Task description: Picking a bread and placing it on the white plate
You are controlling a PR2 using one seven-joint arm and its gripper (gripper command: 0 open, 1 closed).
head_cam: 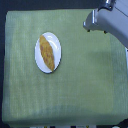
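bread [47,52] lies lengthwise on white plate [58,46], left half of green cloth [85,80]; task looks done. risk: roll spans plate, any cloth tug or knock could tip it off. arm at upper right, well apart; gripper [91,23] grip state unclear, nothing visibly held.

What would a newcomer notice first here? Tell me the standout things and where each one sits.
The eye lands first on the white plate at the exterior view's left of centre, with the golden-brown bread lying lengthwise across it. Around it spreads a green cloth that covers nearly the whole view. At the top right, the grey robot arm reaches in, well apart from the plate; its tool cannot be made out clearly.
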